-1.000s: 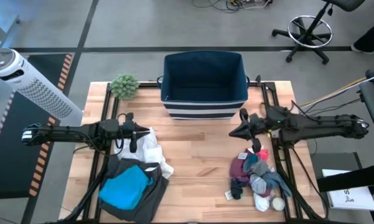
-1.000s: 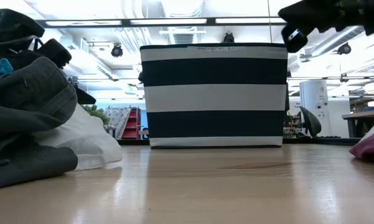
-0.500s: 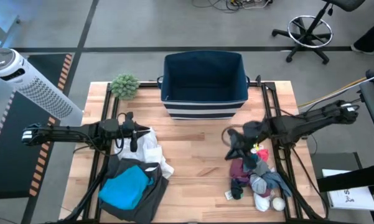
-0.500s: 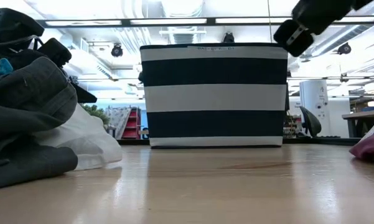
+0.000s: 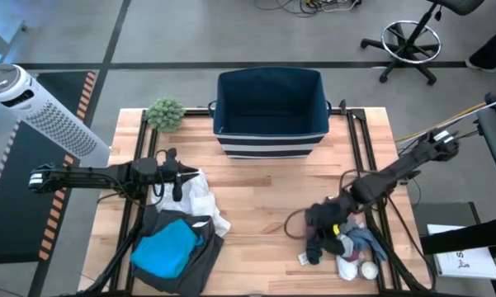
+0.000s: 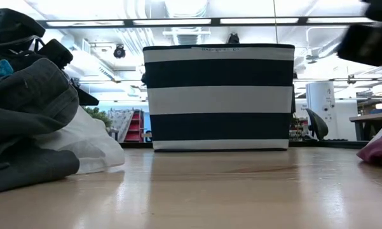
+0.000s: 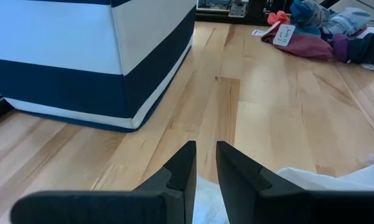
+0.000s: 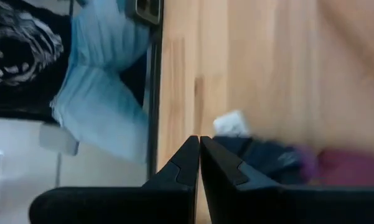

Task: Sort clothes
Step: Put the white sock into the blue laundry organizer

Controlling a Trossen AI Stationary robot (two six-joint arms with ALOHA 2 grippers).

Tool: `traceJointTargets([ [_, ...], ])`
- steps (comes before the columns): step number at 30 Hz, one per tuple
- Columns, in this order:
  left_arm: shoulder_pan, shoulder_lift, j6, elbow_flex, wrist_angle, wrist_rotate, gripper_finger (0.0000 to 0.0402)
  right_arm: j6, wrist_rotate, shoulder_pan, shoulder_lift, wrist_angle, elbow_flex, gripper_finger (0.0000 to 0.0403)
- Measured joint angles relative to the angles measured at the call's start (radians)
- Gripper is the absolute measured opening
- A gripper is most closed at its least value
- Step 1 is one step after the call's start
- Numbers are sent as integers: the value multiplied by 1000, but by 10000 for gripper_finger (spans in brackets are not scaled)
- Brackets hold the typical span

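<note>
My left gripper (image 5: 176,178) hovers at the table's left over a white garment (image 5: 202,200), its fingers a narrow gap apart (image 7: 203,165) and empty. Toward the near edge, a turquoise garment (image 5: 167,247) lies on a dark grey one (image 5: 194,262). My right gripper (image 5: 314,221) is shut (image 8: 199,152) over the left edge of a pile at the near right: a maroon garment (image 5: 320,224) and several small grey, teal and pink socks (image 5: 351,241). In the low view the right gripper (image 6: 368,41) is well above the table.
A navy bin with white stripes (image 5: 270,111) stands at the far middle, its opening up. A green fuzzy plant (image 5: 165,113) sits at the far left corner. A white tag (image 5: 302,259) lies at the pile's near left. Bare wood lies between the two piles.
My right gripper has swung from beside the bin's right front corner toward the table's near edge and a little left. It now hangs over the maroon and sock pile. The clothes have not moved.
</note>
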Motion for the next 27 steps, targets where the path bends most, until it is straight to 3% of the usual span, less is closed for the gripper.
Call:
traceJointTargets([
  [6, 0, 0, -1, 0, -3, 0, 50, 101, -7, 99, 65, -19, 10, 0],
  [11, 0, 0, -1, 0, -3, 0, 50, 78, -7, 164, 145, -165, 104, 19],
  [18, 0, 0, -1, 0, -27, 0, 50, -173, 2, 232, 332, -528, 367, 98],
  [27, 0, 15, 1, 2, -36, 0, 50, -462, 2, 327, 614, -736, 664, 165],
])
